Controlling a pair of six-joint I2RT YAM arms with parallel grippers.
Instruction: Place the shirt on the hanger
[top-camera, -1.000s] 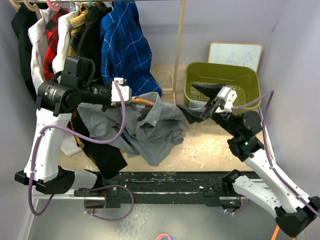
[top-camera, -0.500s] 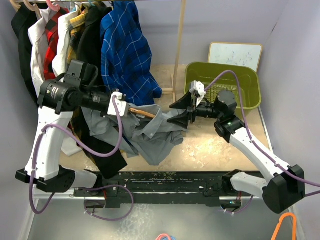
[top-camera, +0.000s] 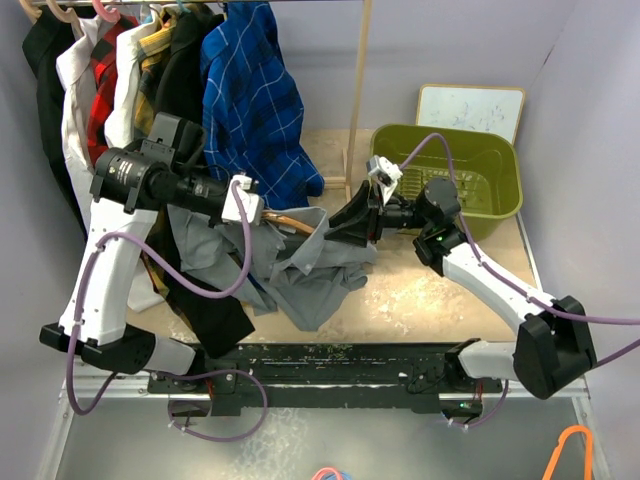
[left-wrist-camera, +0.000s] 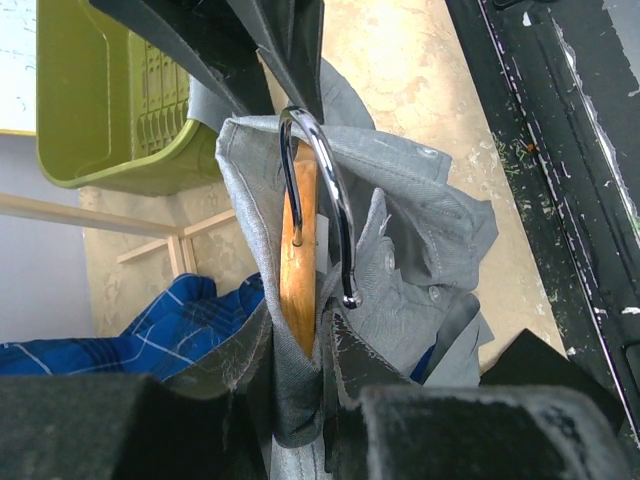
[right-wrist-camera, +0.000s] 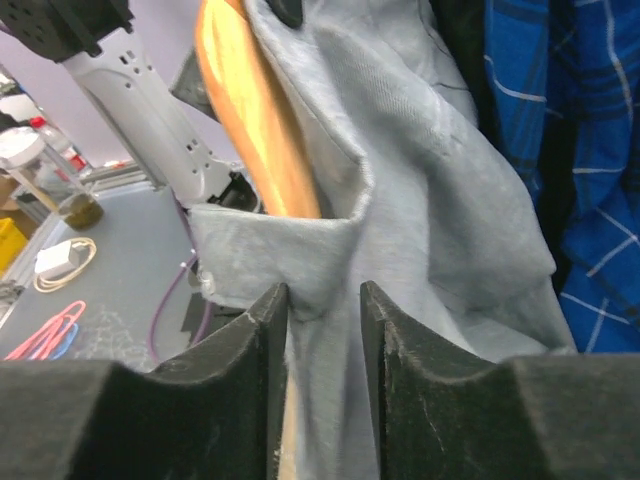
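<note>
The job looked roughly half done. The left claw (top-camera: 248, 204) held the hanger (top-camera: 290, 222) up over the middle of the table (top-camera: 440, 300), its fingers closed on the wood with a fold of cloth caught between them. The shirt (top-camera: 315, 270) was draped around the hanger, its collar bunched about the metal hook (left-wrist-camera: 325, 200). The rest sagged in a heap toward the near edge. Its shoulders did not seem seated on the hanger's ends, and that, by my reading, was what remained.

The right claw (top-camera: 348, 224) was narrow, pinching an edge of the shirt just beside the wood. A second before, it had hung open and apart from the cloth, near the green bin (top-camera: 500, 205) at the far right corner. The left claw had moved slightly toward the near edge.
</note>
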